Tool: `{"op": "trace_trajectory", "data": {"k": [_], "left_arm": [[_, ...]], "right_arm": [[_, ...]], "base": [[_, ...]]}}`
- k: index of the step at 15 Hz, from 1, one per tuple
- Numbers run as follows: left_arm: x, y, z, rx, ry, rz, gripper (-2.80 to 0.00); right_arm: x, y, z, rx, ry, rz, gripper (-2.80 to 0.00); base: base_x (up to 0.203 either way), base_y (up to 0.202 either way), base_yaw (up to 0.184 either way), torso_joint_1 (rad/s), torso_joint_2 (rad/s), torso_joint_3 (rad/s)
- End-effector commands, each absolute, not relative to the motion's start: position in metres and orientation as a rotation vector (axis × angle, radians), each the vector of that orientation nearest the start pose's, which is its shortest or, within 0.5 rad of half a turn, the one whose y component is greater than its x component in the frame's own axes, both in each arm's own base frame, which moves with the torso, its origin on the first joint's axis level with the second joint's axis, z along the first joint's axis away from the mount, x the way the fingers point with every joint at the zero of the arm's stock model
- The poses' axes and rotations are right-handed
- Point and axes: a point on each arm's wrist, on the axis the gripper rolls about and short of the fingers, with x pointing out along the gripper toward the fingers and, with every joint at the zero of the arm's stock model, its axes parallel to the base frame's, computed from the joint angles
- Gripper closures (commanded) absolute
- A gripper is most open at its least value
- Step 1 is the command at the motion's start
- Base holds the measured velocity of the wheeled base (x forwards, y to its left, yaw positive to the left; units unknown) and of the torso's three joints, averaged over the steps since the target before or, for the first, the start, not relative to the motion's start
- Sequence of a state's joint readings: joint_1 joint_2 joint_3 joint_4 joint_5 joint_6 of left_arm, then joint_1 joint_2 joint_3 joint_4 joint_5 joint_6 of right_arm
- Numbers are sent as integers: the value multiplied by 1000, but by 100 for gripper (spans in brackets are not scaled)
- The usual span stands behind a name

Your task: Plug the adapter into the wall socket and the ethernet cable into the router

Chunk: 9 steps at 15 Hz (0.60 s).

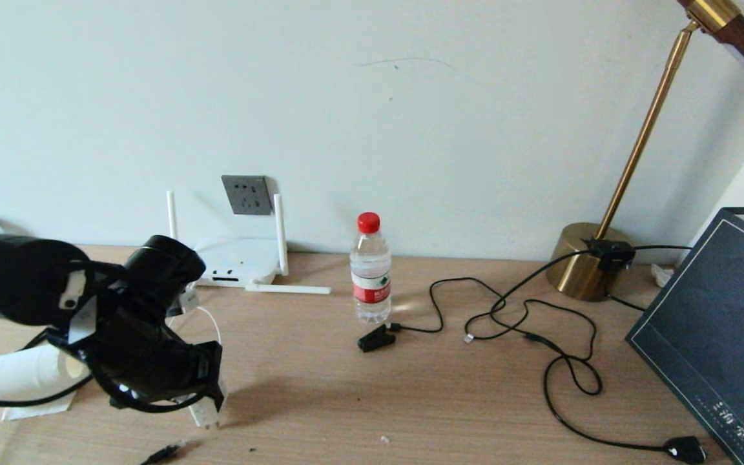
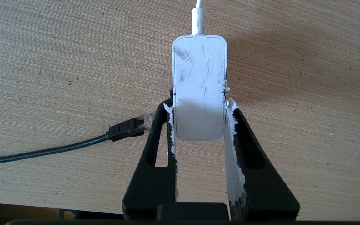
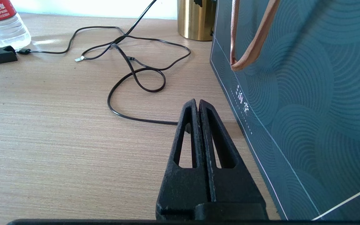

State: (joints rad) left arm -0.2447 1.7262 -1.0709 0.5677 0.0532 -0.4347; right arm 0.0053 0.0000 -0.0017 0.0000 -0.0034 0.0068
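My left gripper (image 2: 199,105) is shut on the adapter (image 2: 198,78), a scuffed white block whose thin white cord (image 2: 197,15) leads away from its far end. In the head view this gripper (image 1: 209,402) points down at the desk's front left, with the adapter (image 1: 204,417) low at the desk surface. The ethernet cable's connector (image 2: 130,126) lies on the desk just beside one finger; it also shows near the front edge (image 1: 162,452). The router (image 1: 236,261) sits against the wall below the wall socket (image 1: 247,194). My right gripper (image 3: 197,101) is shut and empty, parked beside a dark bag.
A water bottle (image 1: 371,271) stands mid-desk with a black clip (image 1: 375,338) and its cable in front. The brass lamp base (image 1: 582,261) and its looping cord (image 1: 572,374) lie to the right. The dark bag (image 1: 714,336) fills the right edge. A paper roll (image 1: 30,374) lies far left.
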Motion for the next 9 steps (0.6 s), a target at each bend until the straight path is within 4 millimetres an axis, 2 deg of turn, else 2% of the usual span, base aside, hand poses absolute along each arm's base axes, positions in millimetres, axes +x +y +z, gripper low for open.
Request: {"op": "trace_trajectory", "data": {"k": [1, 9], "left_arm": [[259, -63, 151, -195, 1233, 104, 0], [262, -63, 147, -157, 1232, 132, 0]], "right_arm": [[-23, 0, 76, 8, 0, 3, 0], [-23, 0, 76, 8, 0, 2, 0]], "base": [[0, 0, 0, 0, 0, 0], [0, 0, 0, 0, 0, 0]]}}
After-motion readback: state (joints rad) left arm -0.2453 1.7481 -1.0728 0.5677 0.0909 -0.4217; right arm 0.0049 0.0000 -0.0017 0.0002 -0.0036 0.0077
